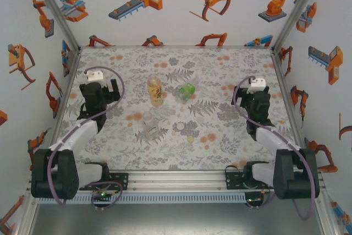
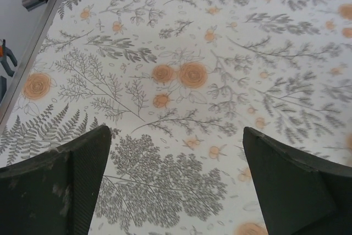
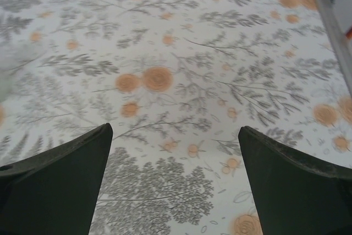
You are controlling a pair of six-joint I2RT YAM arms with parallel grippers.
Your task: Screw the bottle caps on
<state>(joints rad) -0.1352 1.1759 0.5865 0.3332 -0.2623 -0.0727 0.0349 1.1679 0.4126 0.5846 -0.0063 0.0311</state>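
Left hand (image 1: 108,91) at mid-left of the frame: jaws spread wide, nothing between them but bare bench (image 2: 176,37). Right hand (image 1: 248,93) at mid-right: also parted, also empty. Between the two, at centre: amber bottle (image 1: 155,91) and green bottle (image 1: 187,91), with clear bottle (image 1: 150,126) just below. Lower right of that, loose and apart from every bottle: whitish cap (image 1: 180,127) and yellowish cap (image 1: 190,138). Looks like the very start: neither loose cap screwed on, so picking up, seating and twisting all left to do.
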